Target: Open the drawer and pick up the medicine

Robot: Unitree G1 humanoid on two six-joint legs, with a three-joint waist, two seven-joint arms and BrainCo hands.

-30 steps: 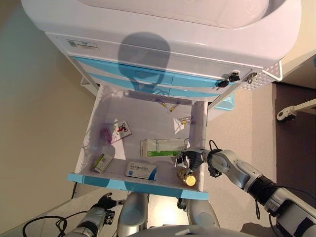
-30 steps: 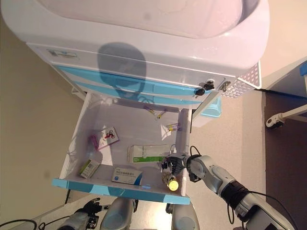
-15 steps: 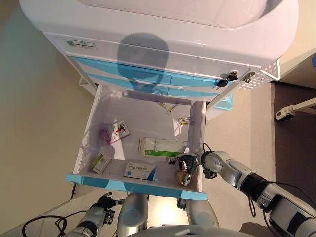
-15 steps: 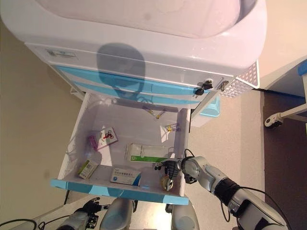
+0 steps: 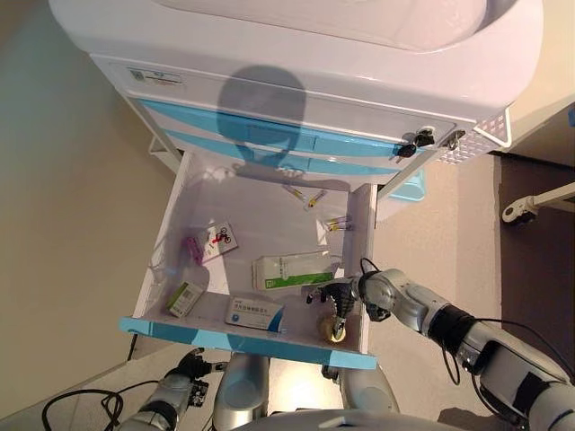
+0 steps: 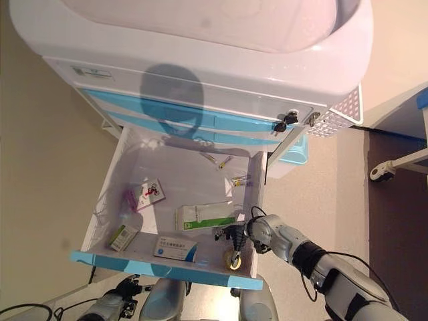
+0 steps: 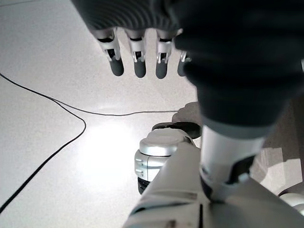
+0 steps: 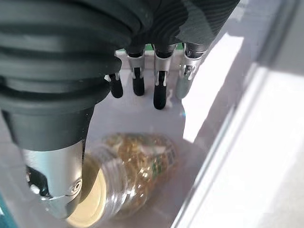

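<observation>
Drawer wall (image 5: 363, 260) beside bottle (image 5: 333, 329)

Clinic: medical cart (image 5: 305, 54), medicine boxes (image 5: 256, 312)

Clear glossy bottle (image 8: 128, 175); smooth plastic drawer (image 5: 260, 220)

The drawer (image 5: 260, 235) was white inside with a light blue front edge; under the right hand (image 5: 344, 294), silver with dark tips, the bottle (image 8: 128, 175) was clear, filled with amber-gold capsules, its cap pale yellow; beside that hand lay a white and green box (image 5: 289, 269); farther off, a white and blue box (image 5: 255, 312).
</observation>
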